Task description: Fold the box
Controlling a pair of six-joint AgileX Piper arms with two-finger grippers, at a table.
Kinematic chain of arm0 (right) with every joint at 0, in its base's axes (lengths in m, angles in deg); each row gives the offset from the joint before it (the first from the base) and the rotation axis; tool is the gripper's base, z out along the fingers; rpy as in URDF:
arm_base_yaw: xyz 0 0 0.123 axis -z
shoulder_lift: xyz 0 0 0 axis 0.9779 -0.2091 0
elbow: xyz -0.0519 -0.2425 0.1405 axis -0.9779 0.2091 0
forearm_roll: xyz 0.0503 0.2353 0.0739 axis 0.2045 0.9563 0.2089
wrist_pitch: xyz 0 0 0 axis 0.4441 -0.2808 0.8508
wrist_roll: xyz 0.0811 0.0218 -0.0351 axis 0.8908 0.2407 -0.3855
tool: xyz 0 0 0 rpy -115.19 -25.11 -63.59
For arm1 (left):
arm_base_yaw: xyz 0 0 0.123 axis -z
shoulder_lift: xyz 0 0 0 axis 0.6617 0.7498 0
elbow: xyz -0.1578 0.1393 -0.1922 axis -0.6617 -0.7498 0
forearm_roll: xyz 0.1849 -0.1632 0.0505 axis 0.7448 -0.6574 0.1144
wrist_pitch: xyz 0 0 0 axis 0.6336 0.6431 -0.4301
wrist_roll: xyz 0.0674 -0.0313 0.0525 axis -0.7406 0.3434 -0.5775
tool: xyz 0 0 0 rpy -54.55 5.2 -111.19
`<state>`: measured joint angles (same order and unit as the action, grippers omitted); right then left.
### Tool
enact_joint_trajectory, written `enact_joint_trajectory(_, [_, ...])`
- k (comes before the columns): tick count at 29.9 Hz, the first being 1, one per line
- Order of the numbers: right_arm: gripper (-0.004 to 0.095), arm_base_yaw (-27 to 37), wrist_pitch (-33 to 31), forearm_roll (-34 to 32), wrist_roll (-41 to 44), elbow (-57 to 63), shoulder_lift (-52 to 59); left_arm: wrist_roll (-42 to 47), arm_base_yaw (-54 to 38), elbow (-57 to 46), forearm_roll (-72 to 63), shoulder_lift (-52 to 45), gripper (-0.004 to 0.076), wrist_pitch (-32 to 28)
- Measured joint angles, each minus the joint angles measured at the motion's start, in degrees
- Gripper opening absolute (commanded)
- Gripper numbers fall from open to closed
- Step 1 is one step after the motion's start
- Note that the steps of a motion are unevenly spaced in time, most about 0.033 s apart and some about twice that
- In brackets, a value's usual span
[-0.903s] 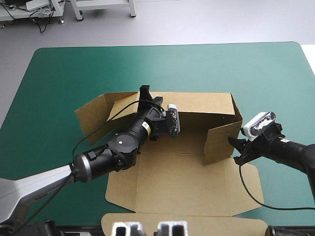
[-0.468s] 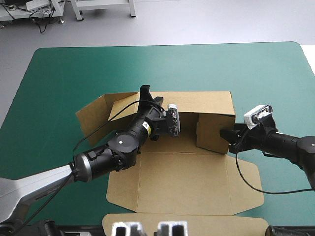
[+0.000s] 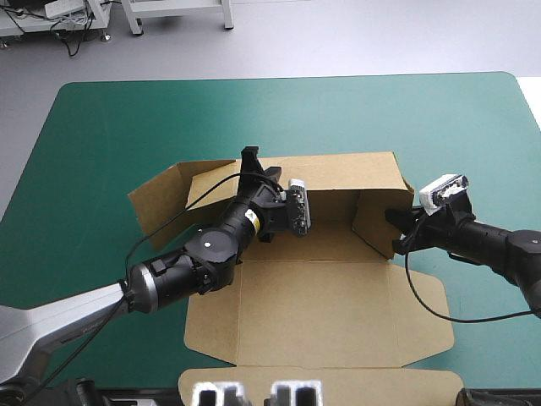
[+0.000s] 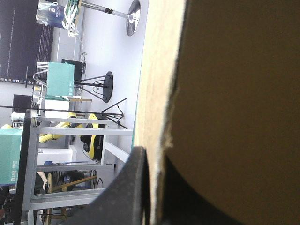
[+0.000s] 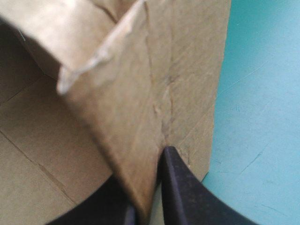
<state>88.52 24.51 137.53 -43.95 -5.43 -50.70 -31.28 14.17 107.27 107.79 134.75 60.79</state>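
Presently: the box [image 3: 313, 313], brown board, is lying part-raised at the middle of the teal-green cover [image 3: 101, 127], its lid panel spreading flat on the robot's side.

The left claw [image 3: 250, 162] is pinching the top edge of the back wall [image 3: 338, 173], all but closed, with the sheet running between its black fingers [image 4: 133, 187]. The wall is standing upright beneath it.

The right claw [image 3: 399, 233] is gripping the right side wall [image 3: 376, 218] near its outer edge, likewise nearly closed on the board. That wall is standing at an angle to the back wall, ahead of the claw.

Beyond the left claw, on the side away from its partner, the left side flap [image 3: 161, 199] is splaying outward, untucked.

Hazards, as I am judging them: the right claw, swinging its wall too hard, may be creasing it off the score line. The grip, being so near the edge, may slip off. Any pull from either claw may drag the whole sheet across the cover, and the untended left flap may block the tuck.
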Motion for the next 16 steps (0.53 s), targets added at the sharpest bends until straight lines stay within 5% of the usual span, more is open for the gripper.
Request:
enact_joint_trajectory(4, [0.0003,0.00,-0.06,0.22,0.00,0.00,-0.04,0.16,0.00,0.00,-0.06,0.00,0.0129,-0.13])
enact_joint_trajectory(11, [0.0004,0.06,0.19,0.51,0.05,0.00,-0.11,0.88,0.00,-0.31,-1.40,0.13,0.0550,-2.65])
enact_joint_trajectory(16, [0.0003,0.06,0.26,0.43,0.30,0.00,-0.11,1.47,0.00,-0.44,-0.91,0.31,0.0588,-4.02])
